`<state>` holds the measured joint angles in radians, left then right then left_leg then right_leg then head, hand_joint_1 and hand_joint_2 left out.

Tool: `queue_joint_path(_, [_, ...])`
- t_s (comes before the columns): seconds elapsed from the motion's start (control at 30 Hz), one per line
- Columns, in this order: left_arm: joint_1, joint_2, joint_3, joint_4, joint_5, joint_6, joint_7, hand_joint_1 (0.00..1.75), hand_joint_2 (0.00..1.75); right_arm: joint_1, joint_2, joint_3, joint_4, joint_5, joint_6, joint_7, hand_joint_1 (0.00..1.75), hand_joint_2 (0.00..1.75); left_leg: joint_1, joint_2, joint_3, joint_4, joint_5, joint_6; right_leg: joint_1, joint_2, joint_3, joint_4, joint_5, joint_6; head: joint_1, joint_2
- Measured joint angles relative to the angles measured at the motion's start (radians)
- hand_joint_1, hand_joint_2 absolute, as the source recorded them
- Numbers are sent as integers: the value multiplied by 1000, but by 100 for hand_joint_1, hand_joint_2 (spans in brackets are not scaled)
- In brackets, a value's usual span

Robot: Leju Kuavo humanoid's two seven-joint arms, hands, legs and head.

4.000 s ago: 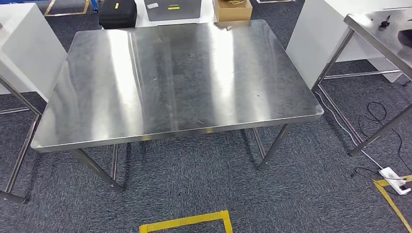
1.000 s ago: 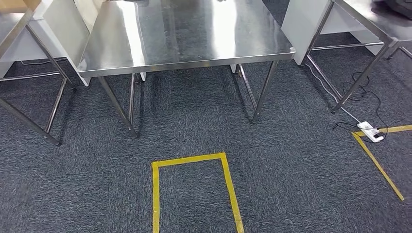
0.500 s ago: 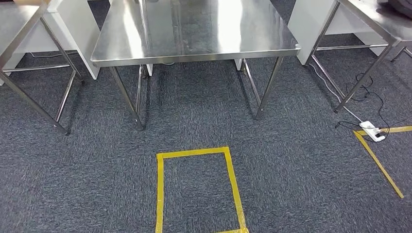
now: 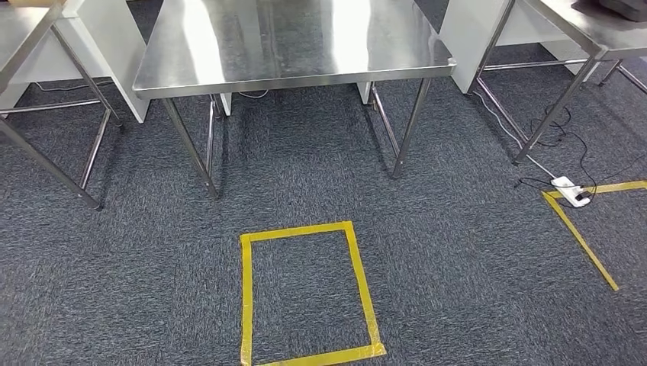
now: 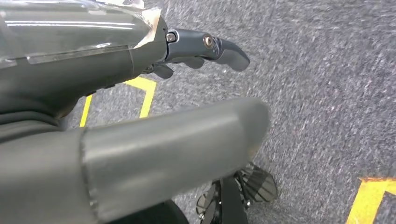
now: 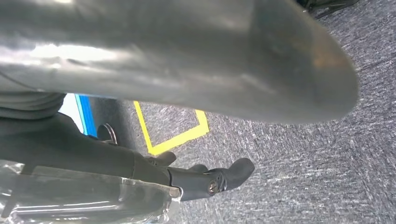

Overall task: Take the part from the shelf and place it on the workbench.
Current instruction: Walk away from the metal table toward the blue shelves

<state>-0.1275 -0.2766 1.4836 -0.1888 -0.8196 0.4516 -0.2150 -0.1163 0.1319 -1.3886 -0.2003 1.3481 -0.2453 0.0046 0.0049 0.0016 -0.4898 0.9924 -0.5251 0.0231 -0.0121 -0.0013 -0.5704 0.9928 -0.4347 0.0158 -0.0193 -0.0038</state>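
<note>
The steel workbench (image 4: 290, 38) stands ahead at the top of the head view, its shiny top bare where it shows. My left hand (image 5: 107, 70) hangs over the grey carpet, its thumb (image 5: 177, 144) and dark fingers (image 5: 210, 46) apart with nothing between them. My right hand (image 6: 93, 154) also hangs above the carpet, its fingers (image 6: 219, 179) stretched away from the thumb (image 6: 187, 60), and it holds nothing.
A yellow tape rectangle (image 4: 305, 229) marks the carpet in front of me. Steel tables stand at left (image 4: 30, 30) and right (image 4: 587, 30) of the bench. A white power strip (image 4: 568, 191) with cables lies by more yellow tape (image 4: 580, 236) at right.
The whole picture has shifted: the camera has backed away from the bench, which now lies farther off, and the yellow floor rectangle has come fully into sight.
</note>
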Motion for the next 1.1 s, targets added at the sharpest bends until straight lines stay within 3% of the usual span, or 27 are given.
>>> queue_joint_path(0.07, [0, 0, 0, 0, 0, 0, 0, 0, 0, 0, 0, 0, 0, 0, 0, 0, 0, 0, -5, 0, -7, 1, 12, 13, 2, 0, -4, -3, 9, 15, 1, 0])
queue_joint_path(0.13, [0, 0, 0, 0, 0, -2, -2, 0, 0, 0, 0, 0, 0, -1, 0, -2, 0, 0, -4, 4, -15, -7, 29, 31, 2, 1, -20, 20, -7, 21, 4, 0])
queue_joint_path(0.17, [-1, 0, 0, 0, 0, -4, -4, 0, 0, 0, -1, 0, 0, -2, 0, -4, 0, 0, -3, 6, -22, -11, 39, 39, 2, 1, -40, 61, -35, 19, 8, 0])
queue_joint_path(0.23, [-1, 0, 0, 0, 0, -7, -6, 0, 0, 0, -1, 0, 0, -3, 2, -7, 0, 0, -4, 9, -43, -11, 54, 47, 0, 1, -95, 197, -112, 12, 16, 0])
queue_joint_path(0.3, [0, 0, 0, 0, 0, -8, -6, 0, 0, 2, -1, 0, 0, -3, 3, -8, 0, 0, -6, 10, -63, -10, 69, 47, -1, 1, -120, 291, -158, 18, 20, 0])
queue_joint_path(0.33, [0, 0, 0, 0, 0, -8, -5, 0, 0, 2, -2, 0, 0, -3, 4, -8, 0, 0, -7, 10, -72, -10, 76, 46, -1, 1, -99, 277, -156, 26, 21, 0])
queue_joint_path(0.4, [0, 0, 0, 0, 0, -6, -4, 0, 0, 2, -4, 0, 0, -2, 6, -8, 0, 0, -8, 10, -83, -9, 87, 41, -1, 1, 5, 131, -120, 38, 24, 0])
queue_joint_path(0.47, [0, -1, 0, 0, -1, -3, -1, 0, 0, -1, -6, 0, 0, 0, 9, -8, 0, 0, -11, 10, -87, -7, 95, 33, 3, 1, 89, -7, -89, 33, 24, 0])
queue_joint_path(0.5, [0, -1, 0, 0, -1, -2, 0, 0, 0, -1, -6, 0, 0, 0, 10, -8, 0, 0, -12, 11, -87, -7, 98, 28, 6, 1, 103, -35, -82, 26, 24, 0])
queue_joint_path(0.57, [0, -2, 0, 0, -2, 0, 3, 0, 0, 0, -7, 0, 0, 1, 11, -6, 0, 0, -12, 12, -88, -7, 106, 17, 9, 1, 98, -39, -72, 11, 22, 0])
queue_joint_path(0.67, [1, -4, 0, 0, -2, 2, 6, 0, 0, 0, -7, 0, 1, 2, 11, -3, 0, 0, -8, 7, -103, 18, 84, 3, -7, -3, 89, -42, -54, -11, 20, 0])
queue_joint_path(0.8, [1, -3, 0, 0, -2, 3, 7, 0, 0, -1, -7, 1, 1, 2, 11, -3, 0, 0, -6, 5, -113, 38, 61, 0, -11, -4, 84, -43, -49, -18, 18, 0])
queue_joint_path(0.87, [2, -4, 0, 0, -3, 5, 9, 0, 0, 0, -8, 1, 1, 3, 11, -1, 0, 0, -3, 3, -136, 100, 16, -6, -10, -5, 78, -43, -44, -22, 12, 0])
queue_joint_path(0.9, [3, -3, 0, 0, -4, 7, 12, 0, 0, 1, -8, 1, 1, 4, 11, 0, 0, 0, 1, 1, -158, 168, -21, -12, -9, -5, 70, -41, -38, -22, 9, 0])
queue_joint_path(0.93, [4, -3, 0, 0, -5, 10, 15, 0, 0, 2, -8, 1, 1, 4, 11, 3, 0, 0, 7, 0, -148, 186, -34, -19, -9, -5, 57, -34, -32, -21, 6, 0])
queue_joint_path(1.0, [4, -3, -1, 0, -7, 16, 21, 0, 0, 2, -9, 1, 1, 5, 11, 8, 0, 0, 14, -3, -80, 114, -17, -22, -5, -4, 29, -11, -21, -7, 7, 0])
queue_joint_path(1.03, [4, -4, -1, 0, -8, 18, 22, 0, 0, 2, -9, 1, 1, 5, 11, 10, 0, 0, 14, -5, -37, 41, 9, -16, -3, -4, 18, -3, -17, 2, 9, 0])
queue_joint_path(1.1, [4, -5, -1, 0, -8, 19, 23, 0, 0, 1, -9, 1, 1, 4, 10, 12, 0, 0, 9, -5, -32, 12, 24, 6, 1, -4, 7, 1, -10, 21, 15, 0])
